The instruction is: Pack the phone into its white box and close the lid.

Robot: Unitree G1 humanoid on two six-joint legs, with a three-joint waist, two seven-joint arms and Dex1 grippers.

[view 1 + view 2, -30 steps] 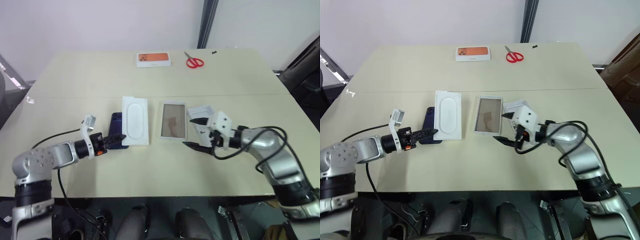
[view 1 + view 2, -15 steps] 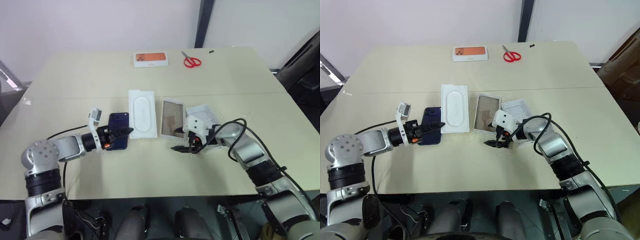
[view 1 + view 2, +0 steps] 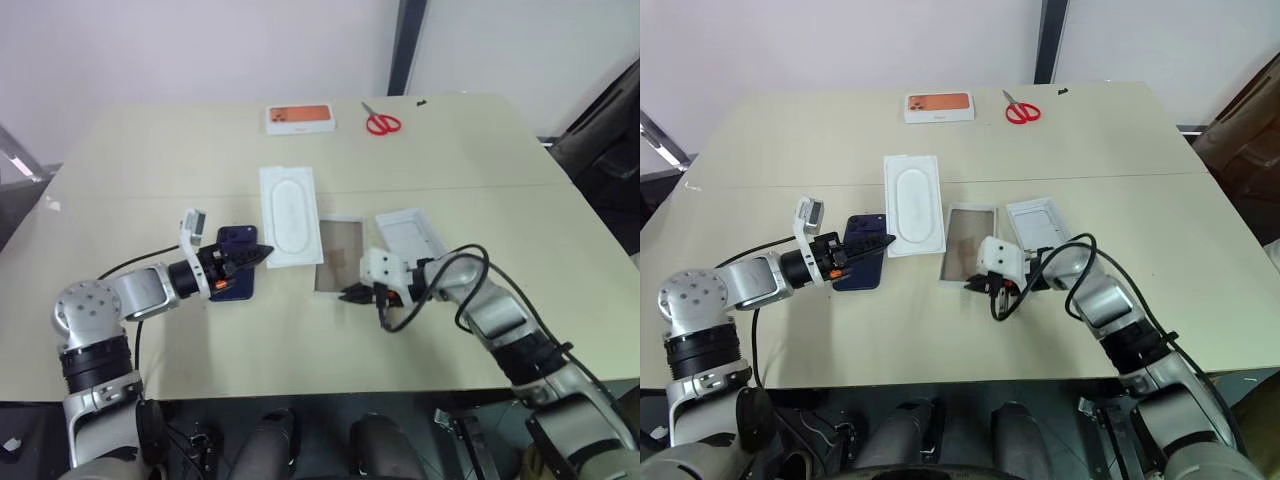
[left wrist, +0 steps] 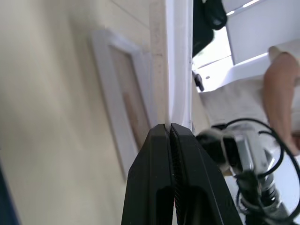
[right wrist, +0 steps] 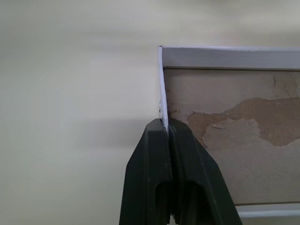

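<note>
The white box (image 3: 967,243) lies at the table's (image 3: 1080,140) middle, its near rim pinched in my closed right gripper (image 5: 165,127). The lid (image 3: 1040,222) sits just right of it. Left of the box, my left gripper (image 3: 880,243) clamps the white card's (image 3: 912,205) edge, above the phone (image 3: 861,266).

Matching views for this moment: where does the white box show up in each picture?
Left eye: the white box lies mid-table, just right of the white card.
Right eye: mid-table again, beside the same card.
Left wrist: a framed rectangle lying next to the card's edge.
Right wrist: its corner and brownish floor, close up.
Shared landmark: the right end effector, shut on the box's near rim.
</note>
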